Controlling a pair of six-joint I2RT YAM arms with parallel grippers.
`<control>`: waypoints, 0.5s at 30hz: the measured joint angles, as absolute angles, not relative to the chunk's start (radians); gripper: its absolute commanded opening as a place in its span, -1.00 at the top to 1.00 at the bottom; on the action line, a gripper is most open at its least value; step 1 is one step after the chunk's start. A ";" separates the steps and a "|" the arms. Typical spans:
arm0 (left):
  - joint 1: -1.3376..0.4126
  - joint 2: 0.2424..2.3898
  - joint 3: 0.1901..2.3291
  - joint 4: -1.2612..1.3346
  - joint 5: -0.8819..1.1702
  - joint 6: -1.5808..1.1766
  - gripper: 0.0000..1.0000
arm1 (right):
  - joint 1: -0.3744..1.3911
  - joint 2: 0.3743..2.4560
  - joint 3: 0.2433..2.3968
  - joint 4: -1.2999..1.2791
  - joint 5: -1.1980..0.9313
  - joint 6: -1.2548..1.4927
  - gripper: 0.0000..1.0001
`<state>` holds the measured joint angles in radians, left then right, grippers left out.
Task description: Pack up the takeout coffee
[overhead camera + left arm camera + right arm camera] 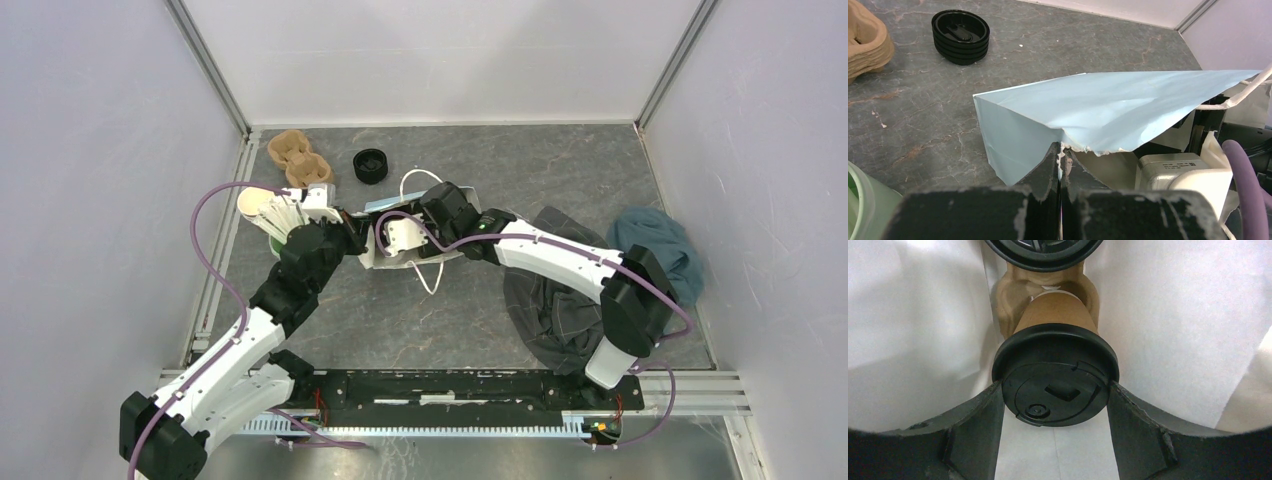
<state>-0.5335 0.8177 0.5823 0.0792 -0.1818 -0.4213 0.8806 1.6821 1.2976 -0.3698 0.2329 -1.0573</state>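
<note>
1. Takeout coffee sits inside the pale blue paper bag [1108,105], which stands upright on the table [923,110]. The left gripper [1062,155] has its fingers pinched shut on the torn edge at the bag's mouth.
2. Just inside, the right gripper [1054,389] has its fingers spread wide, one on each side of the nearer cup [1058,310], touching the rim of its black lid.
3. That cup probably handles light and soft. Its paper wall would likely dent under a hard squeeze, and the lid could pop off if it is pulled by the rim alone. A gentle hold at the stiff lid band, or on the wall just below it, looks safest.
4. Deeper in, the cup stands in a moulded pulp carrier [1013,295], which is springy and likely to tip if nudged.
5. Farthest in, the farther cup [1043,250] shows only its lid edge.
</note>
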 measured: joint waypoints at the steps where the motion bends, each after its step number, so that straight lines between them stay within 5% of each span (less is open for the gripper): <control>1: -0.535 0.818 0.582 0.079 -0.182 -0.421 0.96 | 0.880 1.682 1.297 -0.367 0.228 -1.058 1.00; 15: -0.537 0.818 0.582 0.076 -0.184 -0.421 0.96 | 0.874 1.659 1.274 -0.342 0.212 -1.052 1.00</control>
<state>-0.5365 0.8177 0.5823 0.0765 -0.1837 -0.4213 0.8738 1.6592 1.2739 -0.3420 0.2115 -1.0519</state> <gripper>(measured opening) 0.024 0.730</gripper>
